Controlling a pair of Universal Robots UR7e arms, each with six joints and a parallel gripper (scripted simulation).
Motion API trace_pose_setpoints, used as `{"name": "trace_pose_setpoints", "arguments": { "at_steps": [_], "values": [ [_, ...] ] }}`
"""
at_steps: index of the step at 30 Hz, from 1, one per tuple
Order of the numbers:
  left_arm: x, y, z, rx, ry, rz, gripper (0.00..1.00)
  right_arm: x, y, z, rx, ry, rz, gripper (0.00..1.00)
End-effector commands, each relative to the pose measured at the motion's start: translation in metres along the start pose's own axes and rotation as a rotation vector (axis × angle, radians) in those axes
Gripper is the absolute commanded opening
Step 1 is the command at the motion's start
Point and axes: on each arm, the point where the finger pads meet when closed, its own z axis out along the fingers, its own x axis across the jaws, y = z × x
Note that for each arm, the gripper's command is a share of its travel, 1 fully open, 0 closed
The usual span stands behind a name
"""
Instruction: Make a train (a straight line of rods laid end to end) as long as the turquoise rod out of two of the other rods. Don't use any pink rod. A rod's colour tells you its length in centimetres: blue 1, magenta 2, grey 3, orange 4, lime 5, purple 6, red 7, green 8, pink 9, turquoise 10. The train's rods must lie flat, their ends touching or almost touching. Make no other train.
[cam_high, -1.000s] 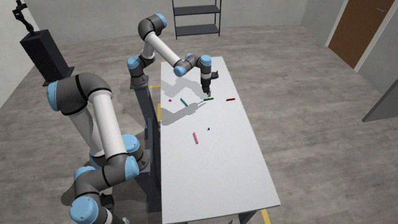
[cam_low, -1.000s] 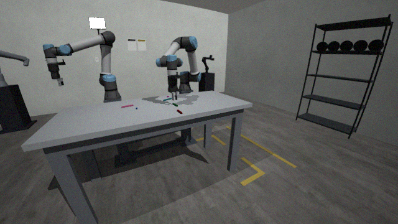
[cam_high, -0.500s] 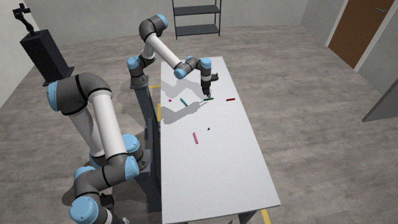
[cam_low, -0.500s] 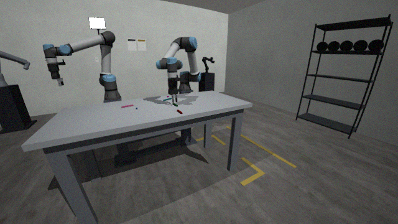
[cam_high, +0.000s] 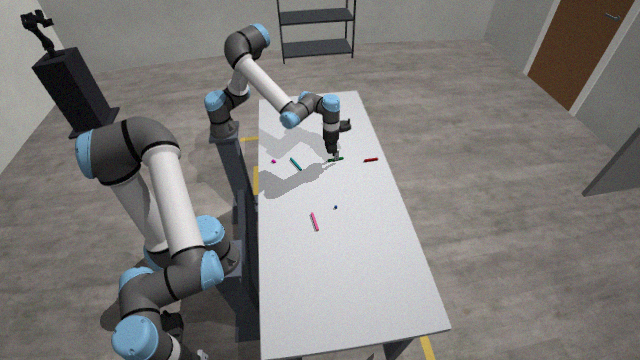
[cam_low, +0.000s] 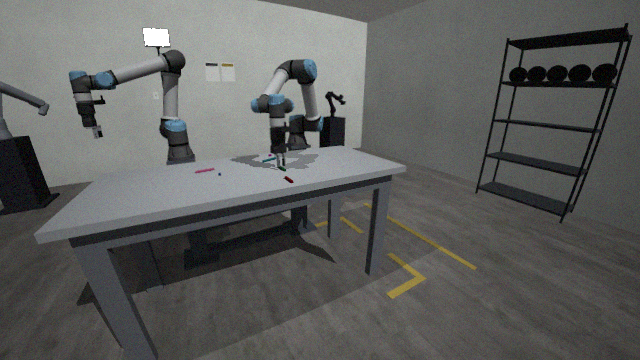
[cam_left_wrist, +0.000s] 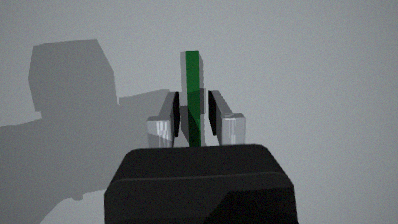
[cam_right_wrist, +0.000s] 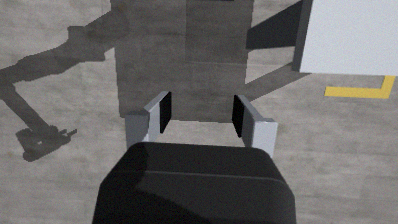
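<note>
My left gripper is part open, its fingers low on either side of the green rod, with a gap on both sides. The green rod lies flat. The red rod lies apart from it, towards the table's front edge. The turquoise rod and the small magenta rod lie on the arms' side. The tiny blue rod lies alone. My right gripper is open and empty, high beyond the table.
A pink rod lies near the blue one. The white table carries all the rods, spaced apart. In the right wrist view a table corner shows at upper right, over the floor.
</note>
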Motion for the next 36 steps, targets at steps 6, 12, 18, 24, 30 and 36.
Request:
{"name": "trace_pose_setpoints", "arguments": {
  "at_steps": [6,12,18,24,30,36],
  "values": [
    [0.0,0.0,-0.001,0.002,0.002,0.0,0.54,0.0,0.0,0.0,-0.001,0.0,0.0,1.0],
    [0.0,0.0,-0.001,0.002,0.002,0.0,0.54,0.0,0.0,0.0,-0.001,0.0,0.0,1.0],
    [0.0,0.0,0.0,0.002,0.002,0.0,0.54,0.0,0.0,0.0,-0.001,0.0,0.0,1.0],
    [0.0,0.0,0.003,0.002,0.002,0.0,0.54,0.0,0.0,0.0,-0.001,0.0,0.0,1.0],
    [0.0,0.0,0.008,0.002,0.002,0.0,0.54,0.0,0.0,0.0,-0.001,0.0,0.0,1.0],
    [0.0,0.0,0.011,0.002,0.002,0.0,0.54,0.0,0.0,0.0,-0.001,0.0,0.0,1.0]
  ]
}}
